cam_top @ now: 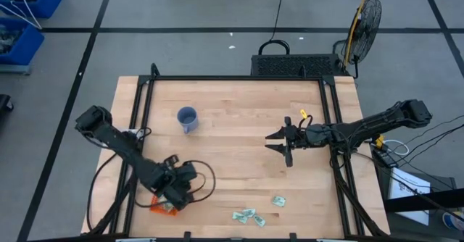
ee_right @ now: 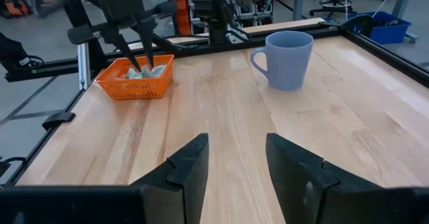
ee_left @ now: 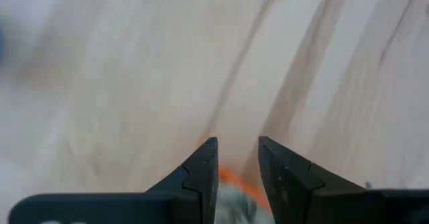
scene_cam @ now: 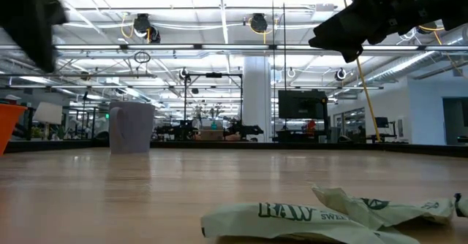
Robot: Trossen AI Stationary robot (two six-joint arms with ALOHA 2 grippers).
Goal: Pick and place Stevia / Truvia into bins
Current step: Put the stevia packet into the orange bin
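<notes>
Fingers of the left gripper (ee_right: 143, 58) are parted, tips down above the orange basket (ee_right: 132, 83), which holds a small heap of sachets; nothing is pinched between them. The right wrist view shows that heap most clearly (from above, the arm hides most of the basket). More sachets (cam_top: 255, 215) lie loose near the table's (cam_top: 239, 140) front edge. Off to the right, the right gripper (cam_top: 279, 143) hangs spread and empty above bare wood, well apart from the blue mug (cam_top: 187, 119).
</notes>
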